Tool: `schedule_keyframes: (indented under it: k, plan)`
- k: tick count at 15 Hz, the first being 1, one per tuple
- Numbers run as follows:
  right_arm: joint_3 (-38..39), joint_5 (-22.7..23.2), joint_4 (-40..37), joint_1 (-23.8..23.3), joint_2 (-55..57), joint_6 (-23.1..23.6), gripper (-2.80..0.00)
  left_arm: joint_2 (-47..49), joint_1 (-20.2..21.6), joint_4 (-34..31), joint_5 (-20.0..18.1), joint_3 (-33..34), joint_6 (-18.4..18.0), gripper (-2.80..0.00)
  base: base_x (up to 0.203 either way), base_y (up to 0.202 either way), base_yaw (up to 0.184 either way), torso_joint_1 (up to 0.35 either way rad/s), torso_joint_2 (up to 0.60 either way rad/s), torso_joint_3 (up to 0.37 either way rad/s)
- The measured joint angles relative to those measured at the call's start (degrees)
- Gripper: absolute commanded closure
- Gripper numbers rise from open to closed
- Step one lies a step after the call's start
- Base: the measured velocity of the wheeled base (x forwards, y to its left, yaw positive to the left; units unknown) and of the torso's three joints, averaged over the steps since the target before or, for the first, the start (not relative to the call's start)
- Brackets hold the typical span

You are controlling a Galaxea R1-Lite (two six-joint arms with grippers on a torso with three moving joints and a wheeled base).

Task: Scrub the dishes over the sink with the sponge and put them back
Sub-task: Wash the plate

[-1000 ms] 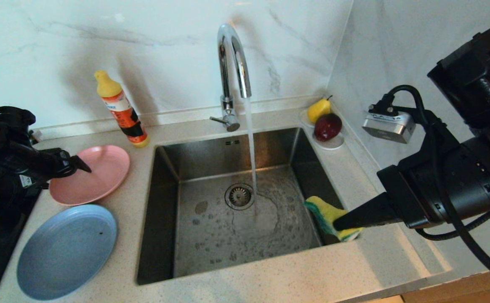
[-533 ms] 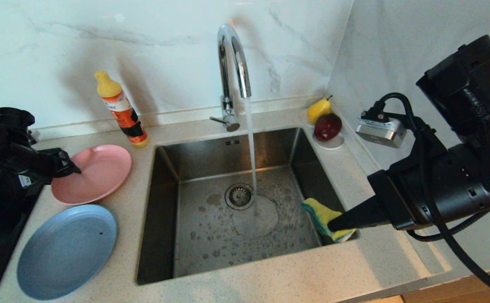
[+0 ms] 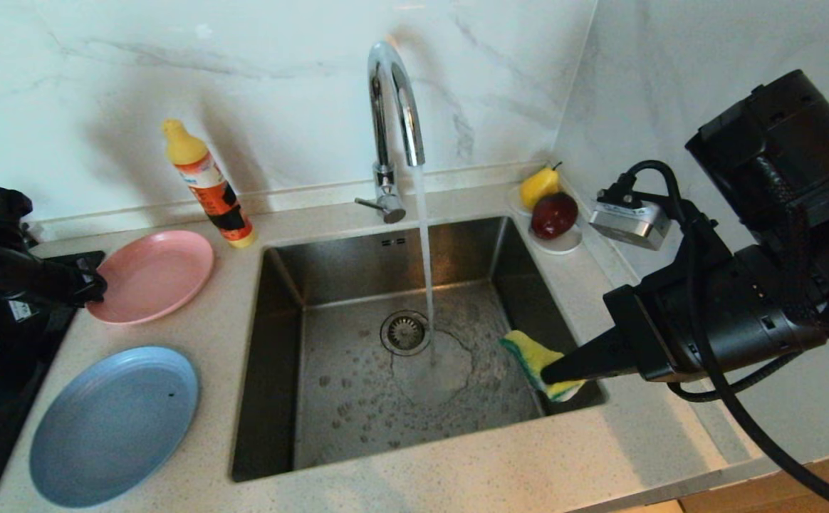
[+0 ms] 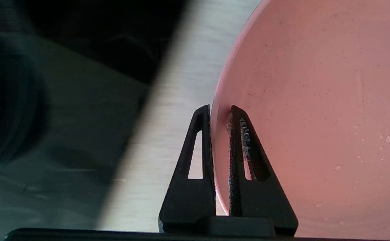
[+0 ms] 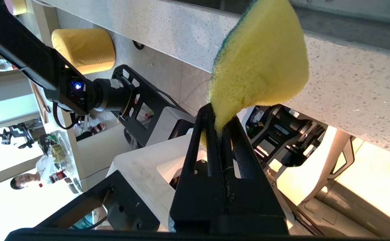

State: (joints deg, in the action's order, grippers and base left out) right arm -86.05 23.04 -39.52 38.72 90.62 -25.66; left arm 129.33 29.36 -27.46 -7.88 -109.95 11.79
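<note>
bright, overhead | soft wall shadows | left wrist background blurred, perhaps motion

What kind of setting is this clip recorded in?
Most likely a home-style kitchen counter. A steel sink sits in a speckled worktop under a running tap, with a detergent bottle and plates beside it and marble-look walls behind.

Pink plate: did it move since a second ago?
Yes. The pink plate, gripped by the left gripper, has slid back toward the wall, away from the blue plate.
</note>
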Motion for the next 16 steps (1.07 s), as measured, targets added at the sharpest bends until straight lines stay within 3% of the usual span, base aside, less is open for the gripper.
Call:
schedule_keyframes:
  k: [9,16]
  plan:
    - [-0.1,0.0,0.0,0.0,0.3,-0.1,0.0,-2.3,4.8,-0.2,-0.8,0.1,-1.0,0.0,0.0,0.0,0.0,0.0,0.0,0.0]
    - [0.0,-0.2,0.0,0.1,0.4,-0.1,0.0,-9.4,6.8,-0.5,-5.0,0.1,2.3,0.0,0.0,0.0,0.0,0.0,0.0,0.0]
